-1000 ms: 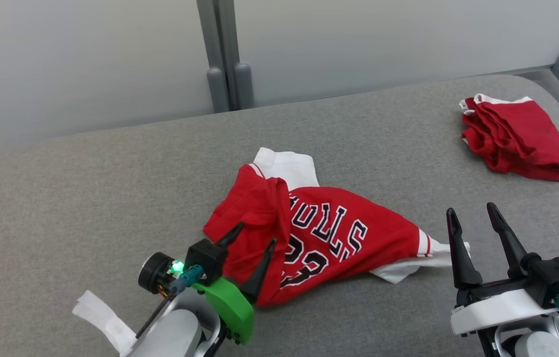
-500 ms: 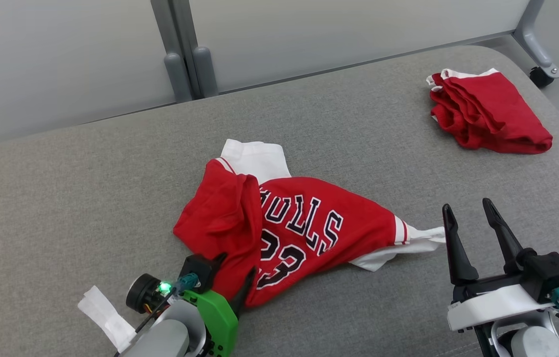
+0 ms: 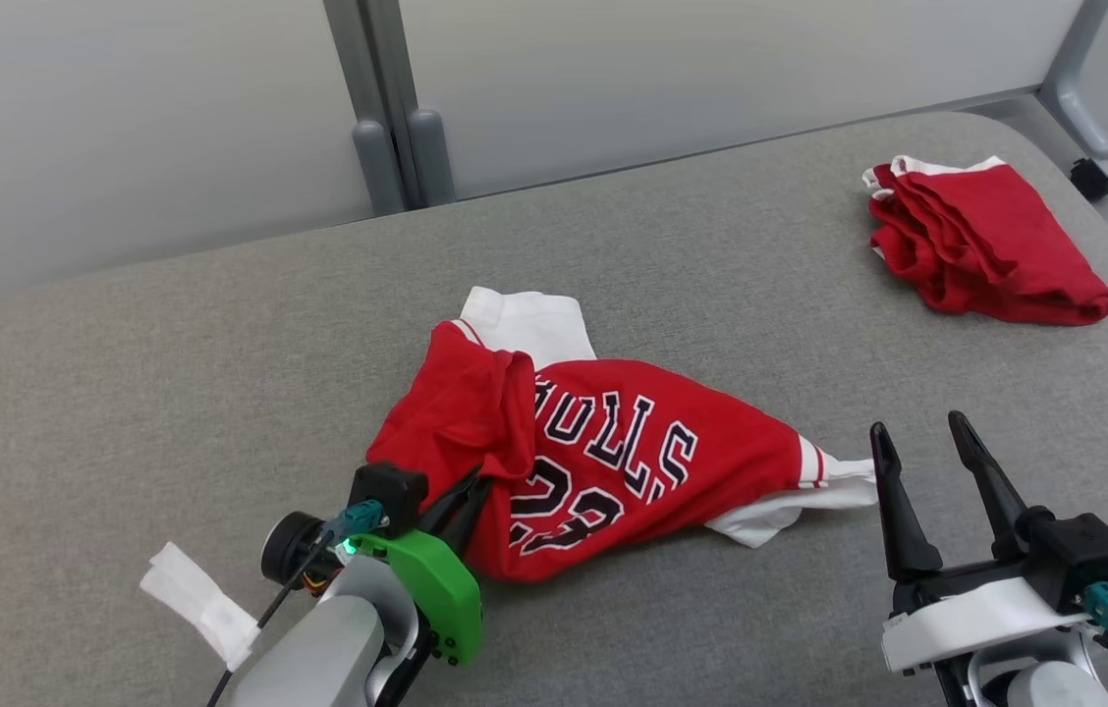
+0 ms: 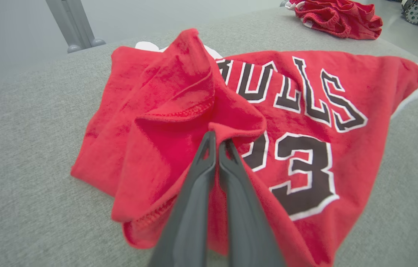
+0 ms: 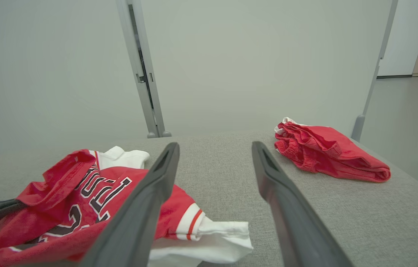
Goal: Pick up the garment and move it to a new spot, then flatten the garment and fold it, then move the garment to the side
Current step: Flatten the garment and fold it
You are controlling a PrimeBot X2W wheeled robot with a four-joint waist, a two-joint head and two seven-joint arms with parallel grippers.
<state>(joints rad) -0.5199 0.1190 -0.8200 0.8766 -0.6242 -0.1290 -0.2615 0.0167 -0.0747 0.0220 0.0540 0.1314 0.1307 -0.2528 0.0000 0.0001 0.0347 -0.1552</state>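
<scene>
A crumpled red jersey (image 3: 633,452) with black "BULLS 23" lettering and white sleeves lies in the middle of the grey padded table (image 3: 171,393). My left gripper (image 3: 468,488) is at its near-left edge, shut on a raised red fold. The left wrist view shows the two fingers pressed together at the left gripper (image 4: 217,139), with the jersey (image 4: 305,111) bunched over their tips. My right gripper (image 3: 917,428) stands open just right of the jersey's white sleeve, holding nothing. In the right wrist view the right gripper (image 5: 214,146) spans bare table, with the jersey (image 5: 83,193) at the lower left.
A second red garment (image 3: 986,245), folded, lies at the table's far right corner, also seen as the folded red garment (image 5: 327,152). Grey partition posts (image 3: 397,108) stand behind the table. A white tag (image 3: 195,599) hangs beside my left arm. A caster wheel (image 3: 1094,177) shows far right.
My left gripper, open over the jersey's left edge a second ago, has closed on a red fold. The head camera shifted. The right gripper stays open.
</scene>
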